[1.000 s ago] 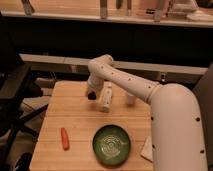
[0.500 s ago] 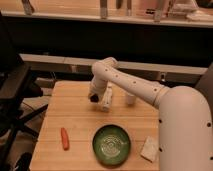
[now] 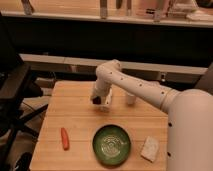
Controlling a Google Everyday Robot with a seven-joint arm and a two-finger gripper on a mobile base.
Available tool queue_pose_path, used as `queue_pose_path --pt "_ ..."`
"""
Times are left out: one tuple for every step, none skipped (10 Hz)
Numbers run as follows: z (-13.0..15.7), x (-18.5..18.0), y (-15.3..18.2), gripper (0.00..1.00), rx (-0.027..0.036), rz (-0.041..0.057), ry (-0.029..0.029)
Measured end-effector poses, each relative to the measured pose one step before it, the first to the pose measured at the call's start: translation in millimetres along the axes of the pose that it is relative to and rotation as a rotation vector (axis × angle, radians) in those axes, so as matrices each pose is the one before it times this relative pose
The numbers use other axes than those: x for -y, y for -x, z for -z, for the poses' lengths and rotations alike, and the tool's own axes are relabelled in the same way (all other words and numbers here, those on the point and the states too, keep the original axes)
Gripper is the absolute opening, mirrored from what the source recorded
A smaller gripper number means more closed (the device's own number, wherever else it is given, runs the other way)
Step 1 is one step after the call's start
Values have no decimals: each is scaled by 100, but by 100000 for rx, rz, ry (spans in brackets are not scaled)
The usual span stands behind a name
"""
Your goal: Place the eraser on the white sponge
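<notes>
My gripper [image 3: 95, 100] hangs over the far middle of the wooden table [image 3: 80, 120], at the left end of the white sponge [image 3: 106, 101]. It is shut on the eraser [image 3: 94, 102], a small dark block at its tip. The eraser is held just left of the sponge's near end, close to its top. I cannot tell whether it touches the sponge. The sponge is a white oblong block, partly hidden behind the gripper.
A small white cup [image 3: 130, 98] stands right of the sponge. A green plate [image 3: 112, 145] lies at the front middle, an orange carrot-like stick [image 3: 64, 138] at the front left, and a pale speckled square [image 3: 150, 148] at the front right. A dark chair [image 3: 15, 95] stands left of the table.
The gripper with the eraser has shifted slightly right, closer to the sponge. The other things have not moved.
</notes>
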Motion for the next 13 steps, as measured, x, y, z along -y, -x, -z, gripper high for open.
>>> queue_pose_path --pt "247 -1047 -286 0 -354 -679 -357" --pt "194 -1201 -241 0 -498 -1238 -292" --pt "-54 -531 49 0 -254 -635 -304" --pt "-77 -407 108 0 -351 -924 -641" --pt "-68 -407 32 0 -114 -786 -170" --pt "-42 -515 -149 0 -228 -953 -199" --pt "-240 -406 -117 0 -89 -134 365" --pt "-117 41 61 0 -139 337 -84" --pt "161 -330 255 0 -215 50 -118" --pt "281 -788 131 0 -337 -702 33" --pt "-20 -172 49 0 -77 -155 -120" --pt "-271 15 -13 0 93 18 -49" --pt "-97 -288 13 0 -77 -192 -24"
